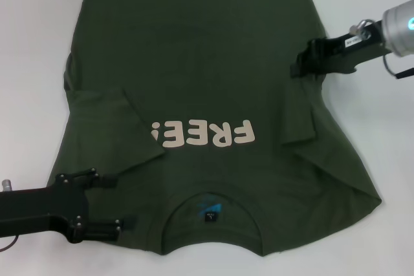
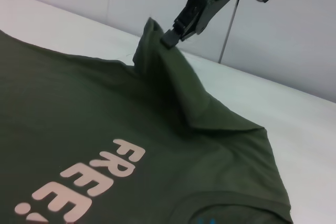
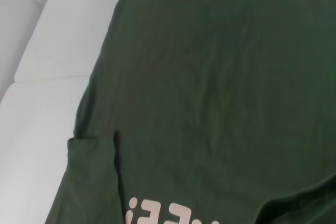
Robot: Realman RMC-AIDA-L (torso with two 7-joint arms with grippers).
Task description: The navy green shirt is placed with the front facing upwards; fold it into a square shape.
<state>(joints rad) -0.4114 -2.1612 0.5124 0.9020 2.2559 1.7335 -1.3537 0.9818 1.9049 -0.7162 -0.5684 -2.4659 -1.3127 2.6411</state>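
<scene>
Two grippers work the navy green shirt (image 1: 194,75) (print upward): right gripper (image 1: 299,64) pinches its lifted side edge; left gripper (image 1: 115,203), jaws spread, straddles the shoulder.

A shirt (image 1: 194,82) lies spread on the surface (image 1: 32,43), collar toward the robot, hem at the far side. The right claw (image 1: 299,64) pinches its right edge, lifting a fold; the left claw (image 1: 123,201) sits at the near left shoulder.

White table (image 1: 39,43) underneath; pale wall (image 2: 294,35) behind.
</scene>
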